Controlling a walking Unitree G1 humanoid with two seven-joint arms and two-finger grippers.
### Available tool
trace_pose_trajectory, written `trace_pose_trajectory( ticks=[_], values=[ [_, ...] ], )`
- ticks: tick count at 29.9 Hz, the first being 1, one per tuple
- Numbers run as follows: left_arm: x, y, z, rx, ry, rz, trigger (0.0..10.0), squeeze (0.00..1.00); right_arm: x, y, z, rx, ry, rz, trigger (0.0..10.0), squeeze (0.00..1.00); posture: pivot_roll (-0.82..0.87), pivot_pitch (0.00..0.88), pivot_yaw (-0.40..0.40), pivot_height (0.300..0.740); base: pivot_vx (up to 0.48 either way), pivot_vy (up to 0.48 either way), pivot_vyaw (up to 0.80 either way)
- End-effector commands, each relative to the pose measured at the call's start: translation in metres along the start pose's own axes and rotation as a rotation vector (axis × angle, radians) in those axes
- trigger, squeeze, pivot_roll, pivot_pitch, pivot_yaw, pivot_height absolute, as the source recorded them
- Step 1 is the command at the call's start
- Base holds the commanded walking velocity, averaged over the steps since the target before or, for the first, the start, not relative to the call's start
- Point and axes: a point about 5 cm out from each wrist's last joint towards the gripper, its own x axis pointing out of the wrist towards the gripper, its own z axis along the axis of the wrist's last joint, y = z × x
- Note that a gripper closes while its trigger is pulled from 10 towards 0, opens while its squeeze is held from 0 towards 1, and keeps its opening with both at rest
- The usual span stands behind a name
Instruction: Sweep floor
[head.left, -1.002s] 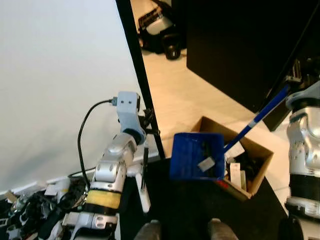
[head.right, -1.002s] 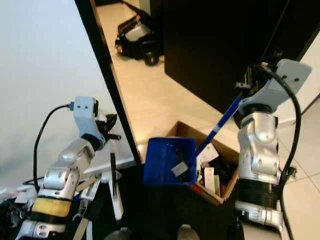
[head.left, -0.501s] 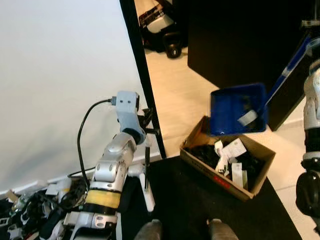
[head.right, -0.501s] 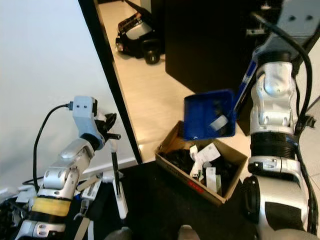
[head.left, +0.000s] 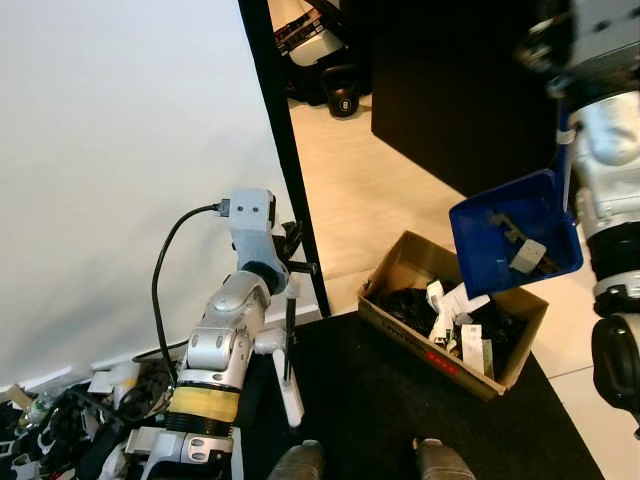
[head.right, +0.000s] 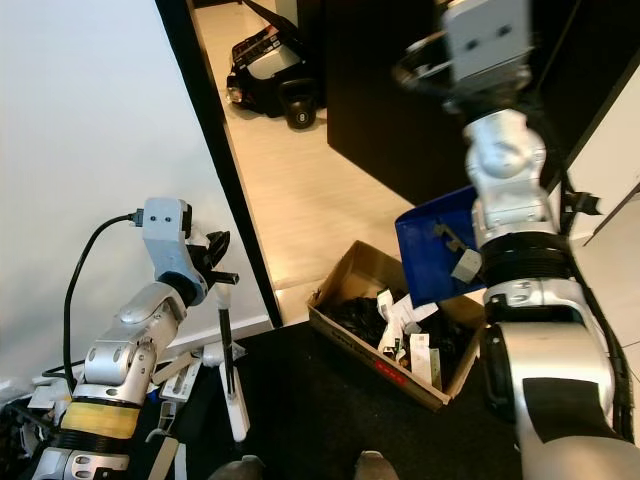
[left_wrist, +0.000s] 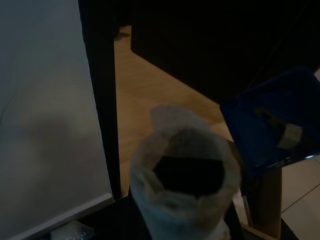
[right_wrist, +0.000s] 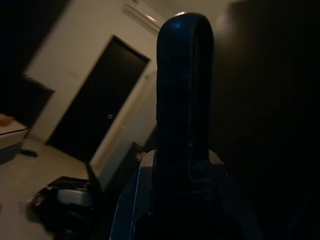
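Observation:
A blue dustpan (head.left: 515, 245) hangs tilted above the right end of an open cardboard box (head.left: 400, 275), with scraps of rubbish still lying in the pan. Its handle runs up to my right gripper (head.right: 425, 65), which is shut on it; the dark handle end (right_wrist: 185, 75) fills the right wrist view. The box holds dark rubbish and white papers. On the left, my left gripper (head.left: 295, 262) is shut on a broom stick (head.left: 289, 335), black above and white lower down, standing upright on the black mat (head.left: 380, 400). The stick's wrapped end (left_wrist: 187, 195) shows in the left wrist view.
A white wall panel (head.left: 120, 150) and a black post (head.left: 280, 150) stand to the left. A dark cabinet (head.left: 450, 90) rises behind the box. A black machine (head.left: 325, 50) sits on the pale floor beyond. Clutter (head.left: 60, 425) lies at the lower left.
My right arm has lifted the dustpan from low over the box's left side, up and across to the right. The left arm and broom have stayed in place.

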Motion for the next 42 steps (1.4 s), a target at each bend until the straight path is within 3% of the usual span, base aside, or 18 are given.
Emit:
trace_pose_trajectory(
  ticks=[1, 3, 8, 10, 13, 19, 22, 24, 27, 33, 37, 38, 39, 41, 42],
  values=[
    [-0.002, 0.0, 0.005, 0.016, -0.031, 0.007, 10.0, 0.0, 0.004, 0.001, 0.013, -0.033, -0.084, 0.028, 10.0, 0.0, 0.07, 0.077, 0.062, 0.74, 0.0, 0.0, 0.0],
    [-0.002, -0.001, 0.004, 0.014, -0.032, 0.005, 10.0, 0.0, 0.003, 0.015, 0.015, -0.033, -0.117, 0.097, 10.0, 0.0, 0.06, 0.072, 0.058, 0.74, 0.0, 0.0, 0.0],
    [-0.001, -0.002, 0.004, 0.012, -0.033, 0.004, 10.0, 0.0, 0.002, 0.022, 0.016, -0.04, -0.133, 0.129, 10.0, 0.0, 0.06, 0.068, 0.054, 0.74, 0.0, 0.0, 0.0],
    [0.0, -0.004, 0.004, 0.007, -0.038, 0.002, 10.0, 0.0, 0.001, 0.039, 0.023, -0.086, -0.194, 0.235, 10.0, 0.0, 0.06, 0.064, 0.048, 0.74, 0.0, 0.0, 0.0],
    [0.001, -0.005, 0.004, 0.005, -0.039, 0.001, 10.0, 0.0, 0.0, 0.047, 0.024, -0.106, -0.221, 0.282, 10.0, 0.0, 0.05, 0.065, 0.048, 0.74, 0.0, 0.0, 0.0],
    [0.001, -0.005, 0.003, -0.002, -0.041, 0.002, 10.0, 0.0, -0.015, 0.08, 0.027, -0.131, -0.301, 0.481, 10.0, 0.0, 0.05, 0.072, 0.042, 0.74, 0.0, 0.0, 0.0],
    [0.001, -0.005, 0.003, -0.002, -0.041, 0.002, 10.0, 0.0, -0.015, 0.08, 0.027, -0.131, -0.301, 0.481, 10.0, 0.0, 0.05, 0.072, 0.042, 0.74, 0.0, 0.0, 0.0],
    [0.001, -0.006, 0.003, -0.006, -0.041, 0.004, 10.0, 0.0, -0.02, 0.09, 0.029, -0.141, -0.331, 0.532, 10.0, 0.0, 0.05, 0.074, 0.04, 0.74, 0.0, 0.0, 0.0],
    [0.001, -0.006, 0.002, -0.007, -0.042, 0.005, 10.0, 0.0, -0.02, 0.09, 0.029, -0.143, -0.334, 0.531, 10.0, 0.0, 0.05, 0.075, 0.04, 0.74, 0.0, 0.0, 0.0],
    [0.001, -0.006, 0.001, -0.01, -0.041, 0.006, 10.0, 0.0, -0.013, 0.073, 0.028, -0.167, -0.329, 0.462, 10.0, 0.0, 0.05, 0.079, 0.042, 0.74, 0.0, 0.0, 0.0],
    [0.001, -0.009, 0.001, -0.013, -0.039, 0.001, 10.0, 0.0, -0.007, 0.055, 0.03, -0.173, -0.325, 0.385, 10.0, 0.0, 0.04, 0.084, 0.047, 0.74, 0.0, 0.0, 0.0],
    [0.001, -0.01, 0.0, -0.013, -0.037, -0.005, 10.0, 0.0, -0.001, 0.035, 0.034, -0.178, -0.316, 0.291, 10.0, 0.0, 0.04, 0.089, 0.05, 0.74, 0.0, 0.0, 0.0],
    [0.001, -0.01, 0.0, -0.013, -0.037, -0.005, 10.0, 0.0, -0.001, 0.035, 0.034, -0.178, -0.316, 0.291, 10.0, 0.0, 0.04, 0.089, 0.05, 0.74, 0.0, 0.0, 0.0],
    [0.001, -0.01, 0.0, -0.014, -0.035, -0.007, 10.0, 0.0, 0.004, 0.013, 0.038, -0.154, -0.3, 0.187, 10.0, 0.0, 0.04, 0.091, 0.053, 0.74, 0.0, 0.0, 0.0],
    [0.001, -0.01, 0.0, -0.014, -0.035, -0.007, 10.0, 0.0, 0.004, 0.013, 0.038, -0.154, -0.3, 0.187, 10.0, 0.0, 0.04, 0.091, 0.053, 0.74, 0.0, 0.0, 0.0]
  ],
)
